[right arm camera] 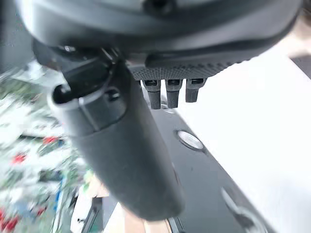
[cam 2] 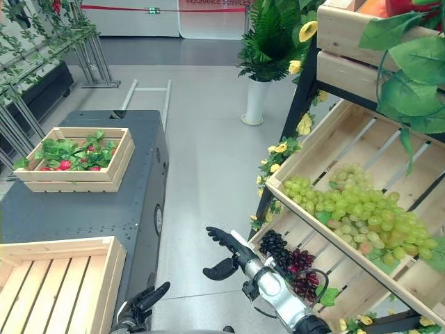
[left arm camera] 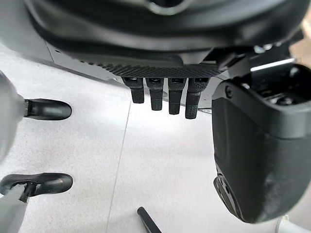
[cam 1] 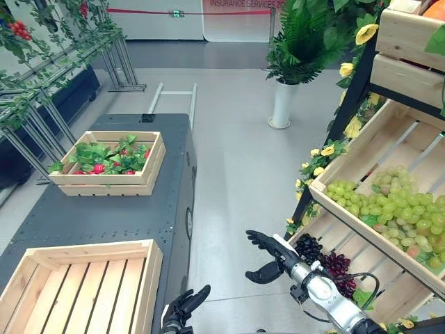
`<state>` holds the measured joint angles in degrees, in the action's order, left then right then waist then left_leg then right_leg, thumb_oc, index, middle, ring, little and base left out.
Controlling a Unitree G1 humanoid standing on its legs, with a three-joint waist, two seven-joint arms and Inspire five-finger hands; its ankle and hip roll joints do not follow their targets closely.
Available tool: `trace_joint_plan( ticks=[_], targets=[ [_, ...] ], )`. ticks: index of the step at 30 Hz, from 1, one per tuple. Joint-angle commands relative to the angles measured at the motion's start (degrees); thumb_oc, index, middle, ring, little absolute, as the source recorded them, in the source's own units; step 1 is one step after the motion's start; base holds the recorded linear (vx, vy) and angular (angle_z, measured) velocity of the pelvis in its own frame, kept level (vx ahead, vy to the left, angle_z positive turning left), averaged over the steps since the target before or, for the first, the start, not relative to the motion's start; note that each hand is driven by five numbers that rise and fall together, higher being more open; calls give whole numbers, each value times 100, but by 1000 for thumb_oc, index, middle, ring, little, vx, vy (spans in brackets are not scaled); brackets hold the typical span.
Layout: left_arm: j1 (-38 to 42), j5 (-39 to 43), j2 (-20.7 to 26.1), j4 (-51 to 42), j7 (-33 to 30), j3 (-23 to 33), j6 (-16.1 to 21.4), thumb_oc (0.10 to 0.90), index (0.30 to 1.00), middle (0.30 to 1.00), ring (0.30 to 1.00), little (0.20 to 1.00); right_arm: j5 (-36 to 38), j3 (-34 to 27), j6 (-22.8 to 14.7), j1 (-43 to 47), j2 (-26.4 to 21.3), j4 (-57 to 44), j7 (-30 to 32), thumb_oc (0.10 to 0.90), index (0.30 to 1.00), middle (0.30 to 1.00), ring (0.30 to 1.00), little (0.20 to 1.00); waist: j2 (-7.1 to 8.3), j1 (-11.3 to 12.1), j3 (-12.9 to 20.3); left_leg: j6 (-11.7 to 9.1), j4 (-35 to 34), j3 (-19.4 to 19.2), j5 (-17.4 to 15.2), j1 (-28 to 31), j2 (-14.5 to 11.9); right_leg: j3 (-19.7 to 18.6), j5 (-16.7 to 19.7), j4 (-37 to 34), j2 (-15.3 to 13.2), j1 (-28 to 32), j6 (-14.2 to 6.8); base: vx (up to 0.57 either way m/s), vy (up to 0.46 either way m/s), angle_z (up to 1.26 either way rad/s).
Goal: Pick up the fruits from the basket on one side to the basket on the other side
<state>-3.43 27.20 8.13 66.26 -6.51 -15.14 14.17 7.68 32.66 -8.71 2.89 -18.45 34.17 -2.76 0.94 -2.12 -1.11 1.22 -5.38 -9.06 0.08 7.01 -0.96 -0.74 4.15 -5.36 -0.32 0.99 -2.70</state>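
Observation:
An empty slatted wooden crate point(cam 1: 83, 285) sits at the near end of the dark table point(cam 1: 104, 216). A second crate point(cam 1: 104, 179) at the far end holds red fruits point(cam 1: 99, 168) among green leaves. On the slanted shelf to the right, one crate holds green grapes point(cam 1: 396, 205) and the one below holds dark grapes point(cam 1: 327, 261). My right hand point(cam 1: 268, 254) hovers open and empty over the floor, just left of the dark grapes. My left hand point(cam 1: 184, 306) hangs low beside the table's near right edge, fingers relaxed, holding nothing.
A potted plant in a white vase point(cam 1: 281, 104) stands on the floor beyond the shelf. Yellow flowers point(cam 1: 327, 149) trim the shelf's black post. Metal racks with vines point(cam 1: 42, 90) line the left side. A strip of grey floor separates table and shelf.

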Motion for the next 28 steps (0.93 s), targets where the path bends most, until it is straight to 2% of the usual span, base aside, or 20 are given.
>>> trace_joint_plan(
  ticks=[1, 5, 6, 10, 16, 28],
  targets=[
    [365, -765, 13, 150, -89, -340, 309, 800, 900, 900, 900, 900, 499, -239, -131, 328, 300, 209, -112, 800, 900, 900, 900, 900, 47, 81, 36, 200, 38, 444, -327, -218, 391, 380, -174, 36, 14, 139, 5, 12, -13, 25],
    [457, -1158, 57, 364, -106, -547, 173, 800, 900, 900, 900, 900, 383, -423, -140, 358, 553, 1817, -299, 800, 900, 900, 900, 900, -11, 170, 9, 203, 38, 543, -308, -228, 396, 493, -234, 36, -2, 201, 24, 28, -7, 25],
    [467, -1301, 50, 469, -170, -636, 225, 800, 900, 900, 900, 900, 363, -518, 41, 377, 606, 2453, -160, 800, 900, 900, 900, 900, -25, 228, -7, 212, 38, 592, -304, -232, 398, 550, -261, 36, -5, 234, 34, 28, -17, 23],
    [485, -1134, 46, 573, -273, -584, 367, 800, 900, 900, 900, 900, 290, -751, 50, 320, 679, 3286, -264, 800, 900, 900, 900, 900, -34, 323, -44, 235, 38, 746, -292, -223, 425, 648, -298, 36, -4, 307, 60, 26, -26, 19],
    [402, -1682, 148, 658, -196, -508, 401, 800, 900, 900, 900, 900, 75, -926, -80, 108, 750, 3787, -524, 800, 900, 900, 900, 900, -45, 405, -115, 237, 38, 947, -226, -238, 471, 742, -325, 36, 4, 365, 101, 11, -30, 18],
    [601, -1879, 159, 682, -144, -570, 379, 800, 900, 900, 900, 900, -4, -936, -168, 287, 725, 3885, -670, 800, 900, 900, 900, 900, -7, 480, -76, 222, 38, 1006, -214, -165, 486, 797, -376, 36, 27, 469, 139, 0, -13, 8]
  ],
)
